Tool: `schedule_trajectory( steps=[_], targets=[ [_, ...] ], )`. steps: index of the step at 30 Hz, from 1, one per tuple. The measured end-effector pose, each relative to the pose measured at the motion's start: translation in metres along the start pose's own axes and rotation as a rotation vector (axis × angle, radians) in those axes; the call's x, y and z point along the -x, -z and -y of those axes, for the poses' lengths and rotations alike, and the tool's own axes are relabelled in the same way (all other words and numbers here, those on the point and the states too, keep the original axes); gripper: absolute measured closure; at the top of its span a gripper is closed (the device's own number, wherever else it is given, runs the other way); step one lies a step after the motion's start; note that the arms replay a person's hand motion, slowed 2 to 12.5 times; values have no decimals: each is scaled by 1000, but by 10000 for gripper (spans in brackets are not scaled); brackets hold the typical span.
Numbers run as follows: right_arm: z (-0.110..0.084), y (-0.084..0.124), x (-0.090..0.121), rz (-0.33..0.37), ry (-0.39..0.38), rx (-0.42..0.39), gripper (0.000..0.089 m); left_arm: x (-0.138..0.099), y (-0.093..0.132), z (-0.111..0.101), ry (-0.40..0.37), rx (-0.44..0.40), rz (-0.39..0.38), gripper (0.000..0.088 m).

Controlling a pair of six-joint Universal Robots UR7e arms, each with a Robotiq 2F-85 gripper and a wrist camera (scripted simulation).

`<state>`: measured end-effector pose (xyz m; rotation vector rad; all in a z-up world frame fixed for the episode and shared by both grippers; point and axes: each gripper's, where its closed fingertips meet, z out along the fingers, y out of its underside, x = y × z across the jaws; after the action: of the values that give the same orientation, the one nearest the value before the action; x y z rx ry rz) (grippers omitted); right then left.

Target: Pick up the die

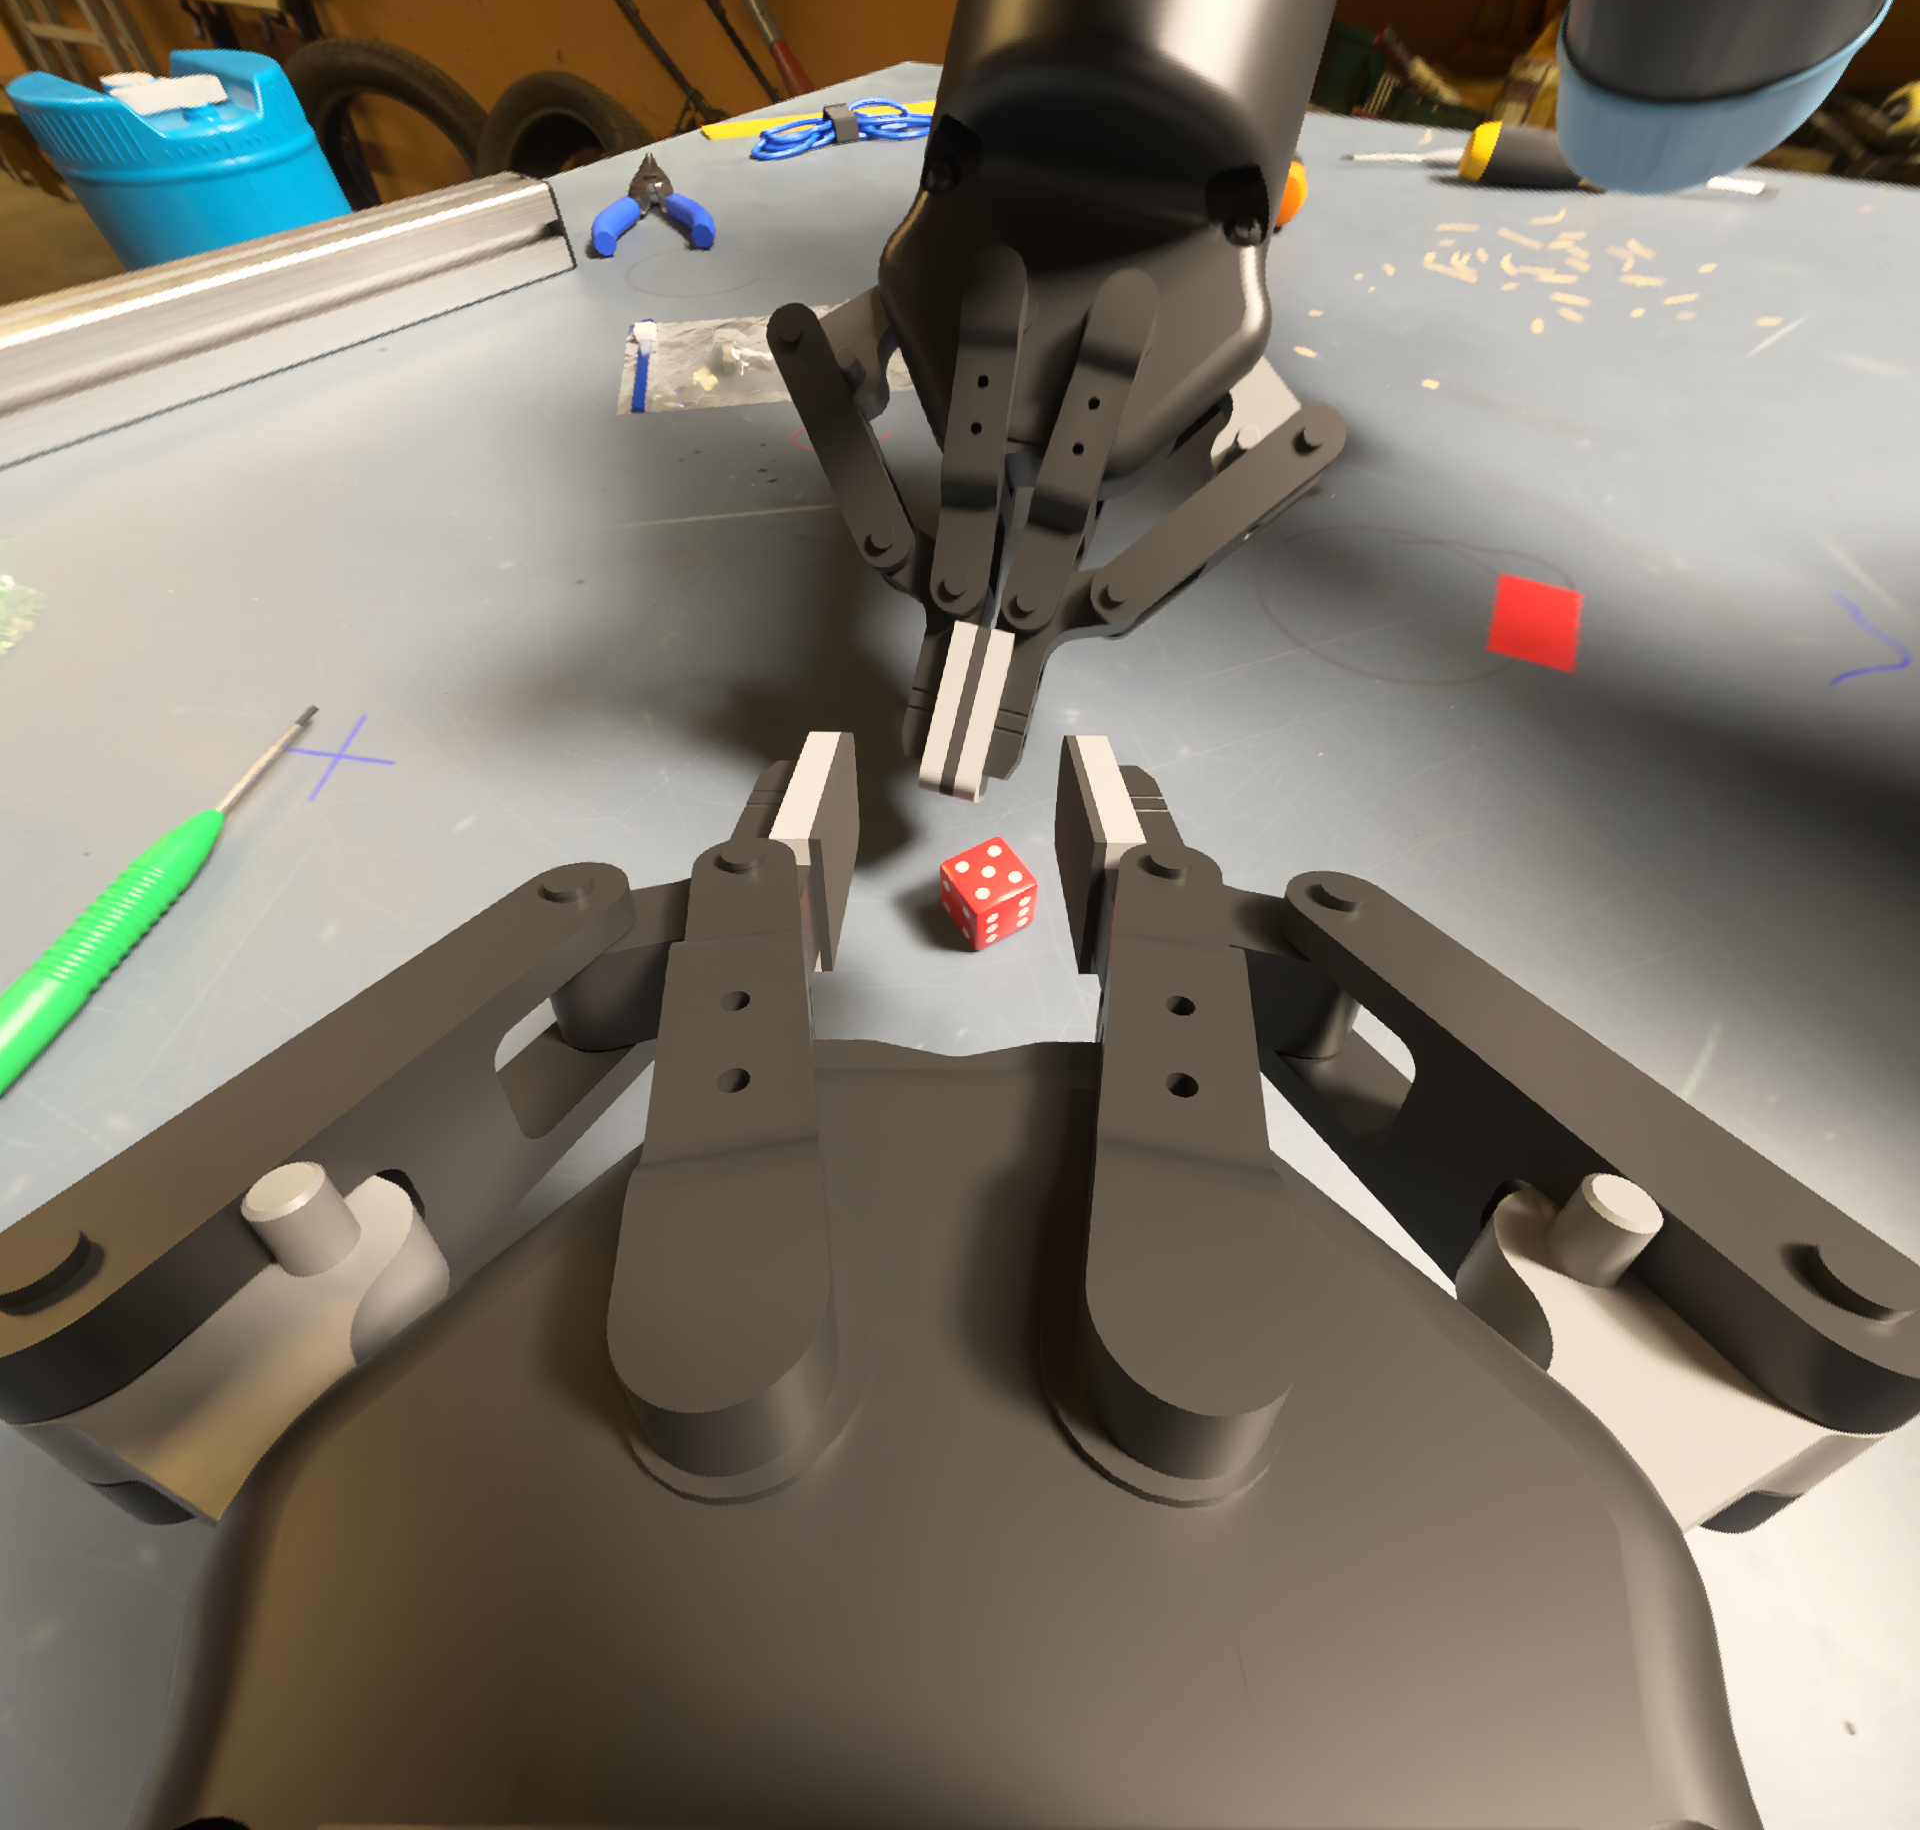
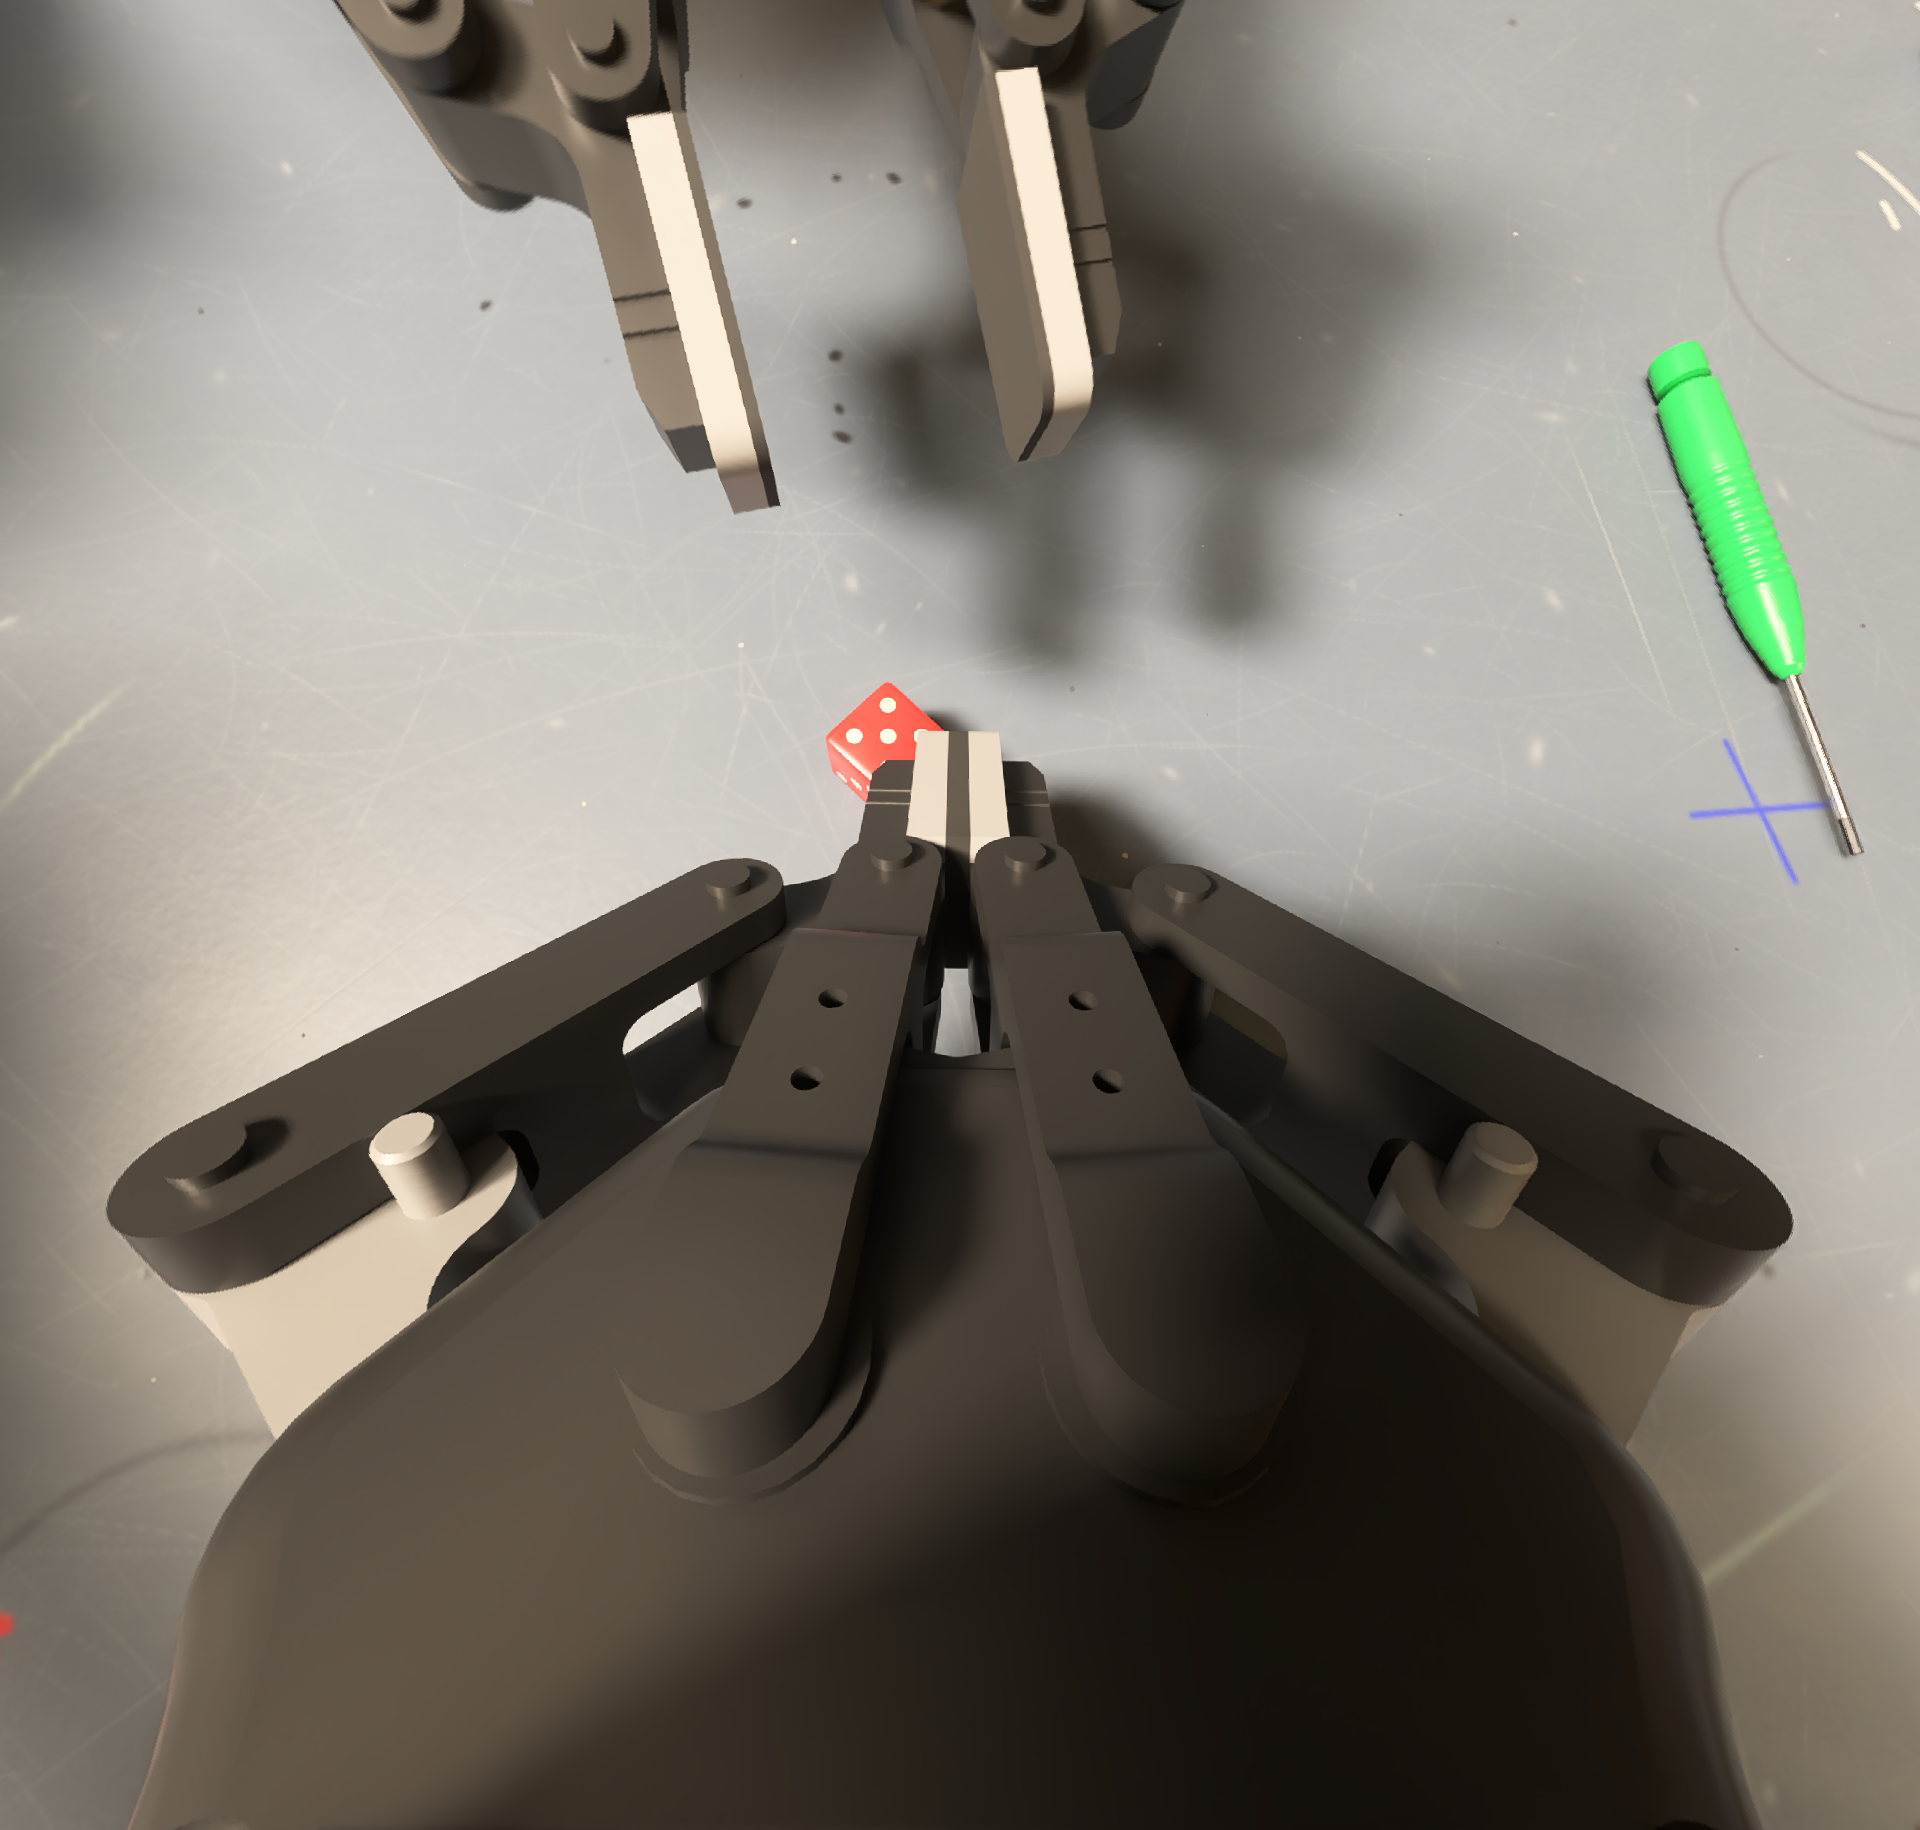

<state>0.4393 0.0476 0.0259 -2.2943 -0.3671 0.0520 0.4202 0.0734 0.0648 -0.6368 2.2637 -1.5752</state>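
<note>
A small red die [image 1: 987, 892] with white pips sits on the grey table, in the gap between my left gripper's fingers. My left gripper [image 1: 961, 788] is open and empty, its fingertips just past the die on both sides. My right gripper [image 1: 961, 772] faces it from the far side, shut with its pads together and empty, tips hovering just behind the die. In the right wrist view the shut right gripper [image 2: 956, 757] partly hides the die [image 2: 878, 731], and the open left gripper [image 2: 899, 476] hangs beyond it.
A green screwdriver [image 1: 114, 949] lies at the left in the left wrist view, at the right in the right wrist view [image 2: 1730, 523]. Blue-handled pliers [image 1: 655, 211], a clear bag of parts [image 1: 696, 362], a blue cable [image 1: 842, 126], an aluminium rail [image 1: 281, 268] and a red square [image 1: 1532, 624] lie farther off.
</note>
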Motion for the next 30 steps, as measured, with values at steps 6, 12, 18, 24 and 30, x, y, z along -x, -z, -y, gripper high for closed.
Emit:
schedule_trajectory(
  steps=[6,12,18,24,30],
  targets=[
    [2,4,-4,-8,-59,-46,893,6,2,-9,-134,56,77,567],
    [1,6,-5,-30,-40,-47,827,10,3,-15,-178,86,119,581],
    [4,3,-3,-40,-27,-34,769,9,5,-15,-150,76,103,583],
    [6,-1,-4,-88,-38,-6,727,12,8,-13,-129,56,110,589],
    [7,-1,-12,-222,-85,16,704,20,13,-12,-131,52,162,612]
  ],
)
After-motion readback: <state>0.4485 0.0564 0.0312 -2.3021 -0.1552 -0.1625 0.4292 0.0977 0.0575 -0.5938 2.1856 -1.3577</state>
